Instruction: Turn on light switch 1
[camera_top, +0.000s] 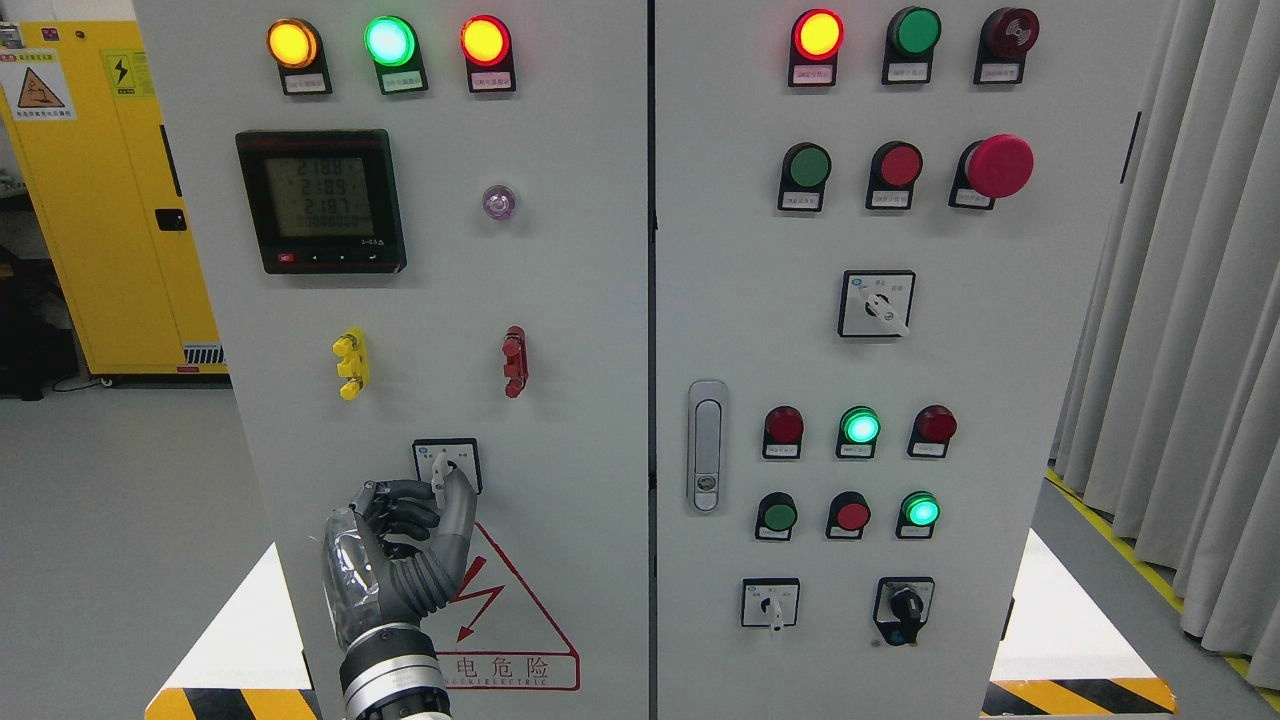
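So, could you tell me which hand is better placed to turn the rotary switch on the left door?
The left hand. It is already raised at the rotary switch, thumb and fingers at its white lever. The right hand is not in view.

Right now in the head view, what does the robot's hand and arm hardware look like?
Only the left hand shows. It has dark grey, segmented fingers with metallic-looking joints, and a glossy silver-grey shell over the back of the palm. Below it sits a wrist with a black ribbed collar and a shiny silver band. No cables or markings can be made out. The right arm is out of view.
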